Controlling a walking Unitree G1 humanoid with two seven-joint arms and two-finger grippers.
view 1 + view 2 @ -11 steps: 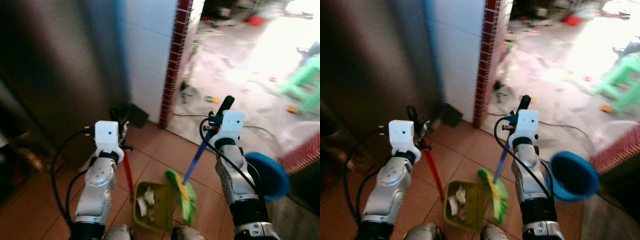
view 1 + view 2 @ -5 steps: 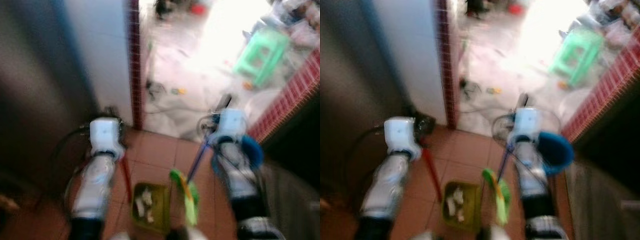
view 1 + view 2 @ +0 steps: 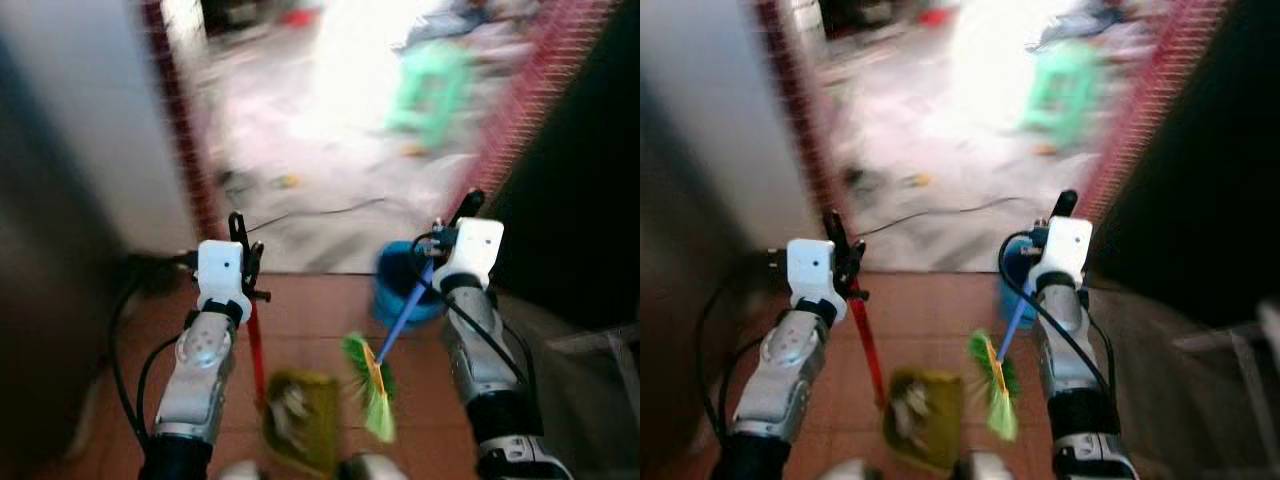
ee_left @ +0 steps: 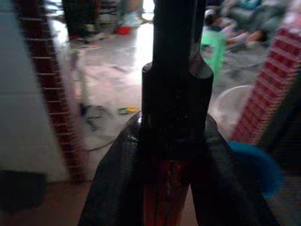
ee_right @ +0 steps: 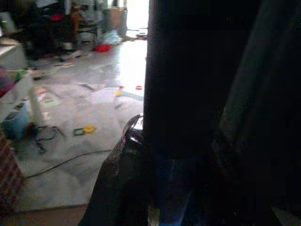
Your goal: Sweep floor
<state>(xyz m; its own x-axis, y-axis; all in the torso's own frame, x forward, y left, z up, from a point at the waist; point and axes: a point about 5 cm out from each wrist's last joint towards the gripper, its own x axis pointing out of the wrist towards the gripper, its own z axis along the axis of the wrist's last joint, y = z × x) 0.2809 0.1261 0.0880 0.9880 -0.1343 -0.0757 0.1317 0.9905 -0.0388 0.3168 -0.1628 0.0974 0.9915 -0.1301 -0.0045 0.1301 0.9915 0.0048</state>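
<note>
The left gripper (image 3: pixel 243 245) is clamped on the red dustpan handle (image 3: pixel 257 345), which runs near-upright to the yellow-green dustpan (image 3: pixel 300 420) at 6 o'clock. The right gripper (image 3: pixel 462 213) grips the blue broom handle (image 3: pixel 403 315), slanting toward 7 o'clock to the green broom head (image 3: pixel 371 385), just beside the pan.

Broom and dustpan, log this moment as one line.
left claw: shut on red dustpan handle | right claw: shut on blue broom handle | dustpan: holds scraps
</note>
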